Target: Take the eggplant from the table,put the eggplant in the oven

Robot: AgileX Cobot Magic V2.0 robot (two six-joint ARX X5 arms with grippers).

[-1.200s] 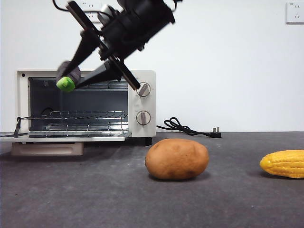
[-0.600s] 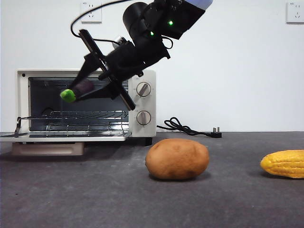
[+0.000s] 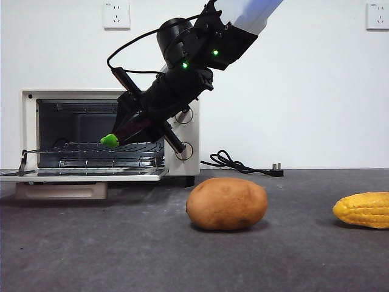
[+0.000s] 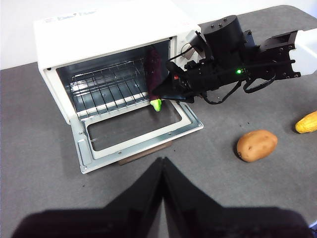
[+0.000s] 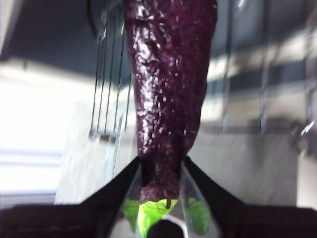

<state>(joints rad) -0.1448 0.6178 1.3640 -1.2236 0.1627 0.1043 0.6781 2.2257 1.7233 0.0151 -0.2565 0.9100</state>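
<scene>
Item: your right gripper [image 3: 124,135], jaws clamped on the eggplant [image 4: 153,74] near its stem, has dropped from above the oven [image 3: 182,97] mouth into the cavity, release onto the rack likely next.

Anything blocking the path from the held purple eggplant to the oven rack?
Nothing visible. The right gripper holds the dark purple, green-capped eggplant at the cream-white toaster oven, whose door lies open; its wire rack is bare.
</scene>
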